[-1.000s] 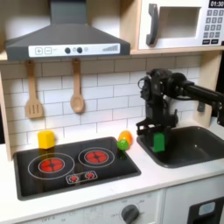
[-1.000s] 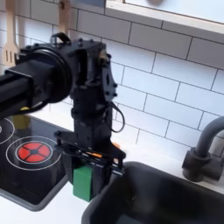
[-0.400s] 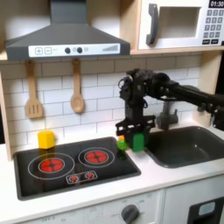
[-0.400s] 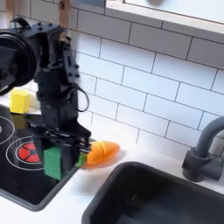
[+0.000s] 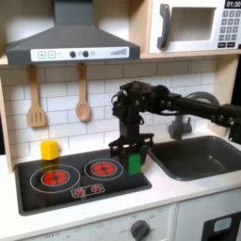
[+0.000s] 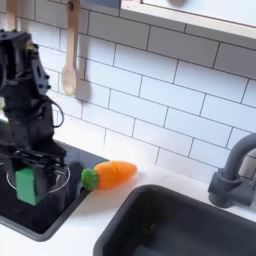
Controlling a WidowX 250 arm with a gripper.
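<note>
My gripper [image 5: 132,153] is shut on a green block [image 5: 135,163], held upright between the black fingers. It hangs low over the right edge of the black stovetop [image 5: 56,193], beside the right red burner [image 5: 103,168]. In the second exterior view the gripper [image 6: 31,176] and the green block [image 6: 27,186] stand over the stovetop [image 6: 50,215] at the second exterior view's left. An orange carrot with a green end [image 6: 112,174] lies on the counter just to the right of them. I cannot tell whether the block touches the stove.
A dark sink [image 5: 202,156] [image 6: 190,225] with a grey faucet [image 6: 232,172] lies right of the stove in both exterior views. A yellow object [image 5: 49,149] stands behind the left burner. A wooden spatula [image 5: 36,99] and spoon [image 5: 83,94] hang on the tiled wall.
The gripper has carried the green block leftward from the sink's edge, past the carrot, to over the stove's right side. The carrot has stayed put.
</note>
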